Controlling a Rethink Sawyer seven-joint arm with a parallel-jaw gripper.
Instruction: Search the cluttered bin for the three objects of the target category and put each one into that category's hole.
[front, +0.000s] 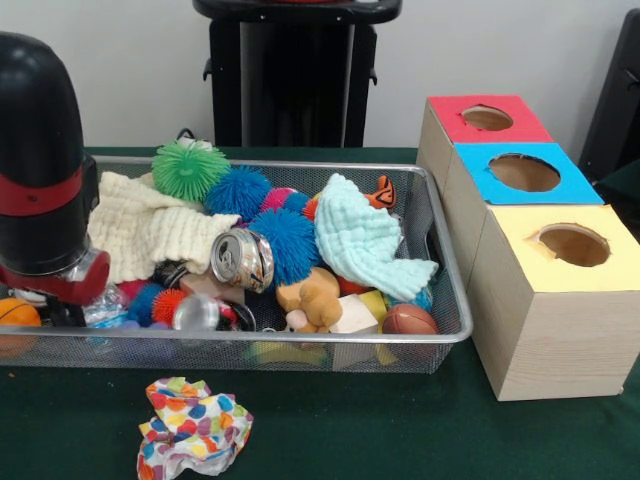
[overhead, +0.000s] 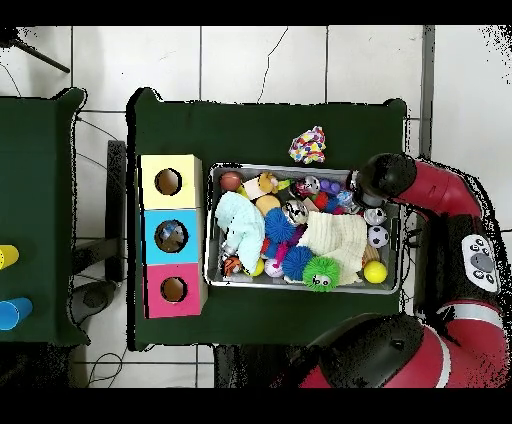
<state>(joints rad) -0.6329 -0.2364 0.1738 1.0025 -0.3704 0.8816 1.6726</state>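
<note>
A wire mesh bin (front: 300, 340) (overhead: 305, 288) holds a heap of objects: a green spiky ball (front: 190, 170) (overhead: 320, 272), blue spiky balls (front: 283, 243) (overhead: 280, 225), a crushed can (front: 242, 260) (overhead: 293, 211), a cream cloth (front: 150, 230) (overhead: 335, 235), a mint cloth (front: 365, 240) (overhead: 240, 225), a tan plush toy (front: 312, 295) and a small brown basketball (front: 410, 320) (overhead: 231, 181). The arm's black and red wrist (front: 40, 160) (overhead: 380, 180) hangs low over one end of the bin. My gripper (front: 50, 305) sits under it among the clutter, mostly hidden.
Three wooden boxes with round holes stand in a row beside the bin: red-topped (front: 487, 118) (overhead: 173, 290), blue-topped (front: 524, 172) (overhead: 172, 236), yellow-topped (front: 572, 244) (overhead: 168, 182). A crumpled multicoloured cloth (front: 192, 425) (overhead: 308, 145) lies on the green table outside the bin.
</note>
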